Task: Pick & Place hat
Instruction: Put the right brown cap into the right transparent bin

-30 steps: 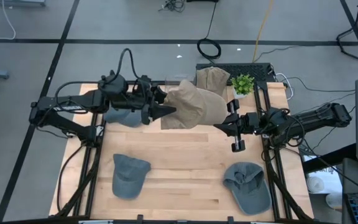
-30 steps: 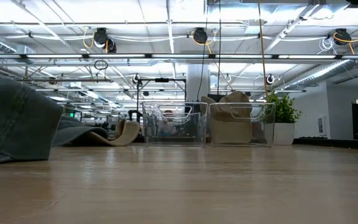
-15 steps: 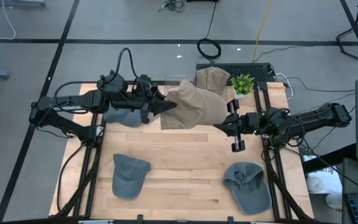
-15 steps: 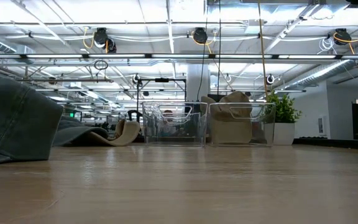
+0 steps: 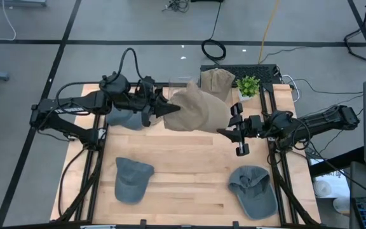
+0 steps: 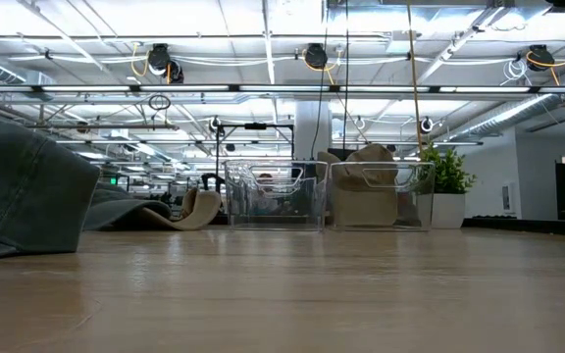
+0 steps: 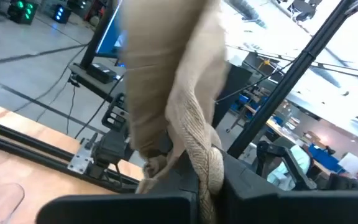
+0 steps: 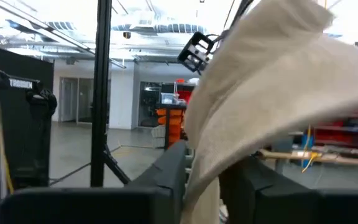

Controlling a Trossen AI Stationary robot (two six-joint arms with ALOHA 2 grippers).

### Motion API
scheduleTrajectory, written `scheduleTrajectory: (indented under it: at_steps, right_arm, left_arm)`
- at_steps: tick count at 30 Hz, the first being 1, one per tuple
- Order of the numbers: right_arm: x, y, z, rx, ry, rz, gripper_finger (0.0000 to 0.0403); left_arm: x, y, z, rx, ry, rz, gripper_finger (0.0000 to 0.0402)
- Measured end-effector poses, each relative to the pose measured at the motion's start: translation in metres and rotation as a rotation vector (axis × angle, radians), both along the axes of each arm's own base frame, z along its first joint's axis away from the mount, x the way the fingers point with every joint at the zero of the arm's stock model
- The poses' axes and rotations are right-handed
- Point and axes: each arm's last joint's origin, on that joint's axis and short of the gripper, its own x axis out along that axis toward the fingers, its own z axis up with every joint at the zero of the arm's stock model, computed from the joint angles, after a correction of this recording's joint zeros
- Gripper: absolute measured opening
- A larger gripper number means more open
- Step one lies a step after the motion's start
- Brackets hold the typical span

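The tan hat hangs above the table's far middle, stretched between both arms. The left gripper is clamped on its fabric edge; the right gripper has its fingers parted around the opposite edge

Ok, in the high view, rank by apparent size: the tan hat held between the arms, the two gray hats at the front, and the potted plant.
1. tan hat, held up nearer the camera, so its lead is unsure.
2. right gray hat and left gray hat: look about alike.
3. potted plant, smallest.
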Motion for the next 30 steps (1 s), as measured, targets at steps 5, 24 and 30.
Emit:
scheduleTrajectory:
  at_steps: [5, 24, 30]
  right_arm:
    - [0.0, 0.004, -0.007, 0.096, 0.102, 0.055, 0.014]
    - [-0.031, 0.019, -0.021, 0.188, 0.394, 0.148, 0.019]
    - [-0.033, 0.018, -0.012, 0.18, 0.299, 0.151, 0.0192]
  left_arm:
    - [-0.009, 0.013, 0.013, -0.023, 0.083, 0.004, 0.0013]
    - [0.007, 0.043, 0.081, 0.329, 0.319, 0.055, 0.0013]
    - [0.038, 0.053, 0.06, 0.389, 0.415, 0.024, 0.0013]
